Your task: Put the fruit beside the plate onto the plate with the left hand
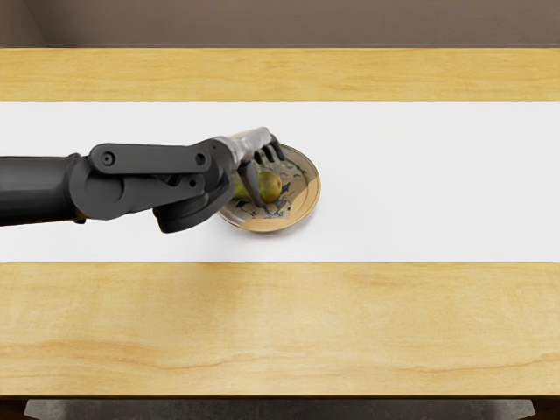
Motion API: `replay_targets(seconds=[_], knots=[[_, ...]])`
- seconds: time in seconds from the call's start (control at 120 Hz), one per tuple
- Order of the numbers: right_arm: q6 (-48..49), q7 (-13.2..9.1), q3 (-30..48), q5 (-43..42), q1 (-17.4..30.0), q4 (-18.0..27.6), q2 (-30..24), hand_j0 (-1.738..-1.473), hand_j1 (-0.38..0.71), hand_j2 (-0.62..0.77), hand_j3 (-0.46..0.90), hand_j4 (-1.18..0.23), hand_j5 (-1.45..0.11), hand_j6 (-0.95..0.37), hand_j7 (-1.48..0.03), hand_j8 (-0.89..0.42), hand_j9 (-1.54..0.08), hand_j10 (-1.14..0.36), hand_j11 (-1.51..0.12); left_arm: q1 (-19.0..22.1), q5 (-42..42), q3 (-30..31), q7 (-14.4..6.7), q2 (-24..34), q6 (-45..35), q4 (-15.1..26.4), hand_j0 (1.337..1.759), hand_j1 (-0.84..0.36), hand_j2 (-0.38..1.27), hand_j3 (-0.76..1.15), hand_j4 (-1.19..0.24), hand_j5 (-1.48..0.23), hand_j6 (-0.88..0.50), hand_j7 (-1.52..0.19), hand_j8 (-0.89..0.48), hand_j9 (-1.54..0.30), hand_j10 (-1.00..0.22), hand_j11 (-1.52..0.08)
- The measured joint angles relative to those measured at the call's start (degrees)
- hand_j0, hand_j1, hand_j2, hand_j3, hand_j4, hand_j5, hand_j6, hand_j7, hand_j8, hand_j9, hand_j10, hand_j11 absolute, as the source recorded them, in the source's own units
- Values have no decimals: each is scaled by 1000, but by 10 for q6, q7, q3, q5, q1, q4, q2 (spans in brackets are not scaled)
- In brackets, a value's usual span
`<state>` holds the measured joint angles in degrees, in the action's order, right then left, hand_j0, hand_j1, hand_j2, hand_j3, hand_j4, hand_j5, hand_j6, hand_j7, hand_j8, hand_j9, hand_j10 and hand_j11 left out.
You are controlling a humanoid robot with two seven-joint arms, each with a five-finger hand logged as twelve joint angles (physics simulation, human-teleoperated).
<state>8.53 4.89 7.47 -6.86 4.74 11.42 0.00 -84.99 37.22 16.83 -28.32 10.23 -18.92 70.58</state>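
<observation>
**Fruit held over the plate in the left hand**

Head view: the left hand (249,166) reaches in from the left edge on a dark, matte, jointed arm and sits over the left half of the plate (308,194). Its fingers (267,154) are curled down over the fruit (271,185), with the thumb crossing the near side, so the hand is closed around it rather than spread.

The fruit is inside the plate's outline, left of the centre. Whether it rests on the dish or hangs just above it cannot be told from this angle. It lies directly under the fingers, in the palm's hollow. Its long axis seems to run roughly left to right, in line with the forearm. The right arm does not show, so the left hand is the only one near.

The fruit is smooth, yellow-green and rounded, perhaps a pear. The plate is round and shallow, with a tan rim and a dark pattern on a pale centre. It stands on a plain white runner (437,175) that crosses a light wooden table (280,324) with visible grain.

As I judge it, the carry is nearly done. What remains is opening the fingers and lifting the hand clear. The rounded fruit might roll toward the rim.
</observation>
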Motion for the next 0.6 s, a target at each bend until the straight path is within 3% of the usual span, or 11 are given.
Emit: replay_targets(seconds=[0.125,0.217,0.392,0.492,0.6], knots=[[0,0,0,0,0,0,0,-1658,-329,-4,0,-17,-22,-17,-22,-17,-22,-17,-22,9,-3,-37,-2,39,12,5,1657,81,96,0,-253,-339,-222,-340,-219,-337,-243,-336],[0,0,0,0,0,0,0,-1658,-329,-4,0,-17,-22,-17,-22,-17,-22,-17,-22,10,-37,-93,-3,79,78,7,1658,178,62,0,-162,-217,-143,-218,-141,-215,-156,-215],[0,0,0,0,0,0,0,-1658,-329,-3,0,-17,-22,-17,-22,-17,-22,-17,-22,10,-208,-188,-4,233,220,28,1658,275,27,0,-71,-94,-63,-94,-62,-93,-68,-93],[0,0,0,0,0,0,0,-1658,-329,-4,0,-17,-22,-17,-22,-17,-22,-17,-22,19,-345,-210,-6,328,324,46,1658,303,17,0,-44,-59,-40,-59,-39,-58,-43,-58],[0,0,0,0,0,0,0,-1658,-329,-4,0,-17,-22,-17,-22,-17,-22,-17,-22,23,-410,-219,-7,403,404,82,1658,321,10,0,-27,-35,-24,-35,-24,-35,-26,-35]])
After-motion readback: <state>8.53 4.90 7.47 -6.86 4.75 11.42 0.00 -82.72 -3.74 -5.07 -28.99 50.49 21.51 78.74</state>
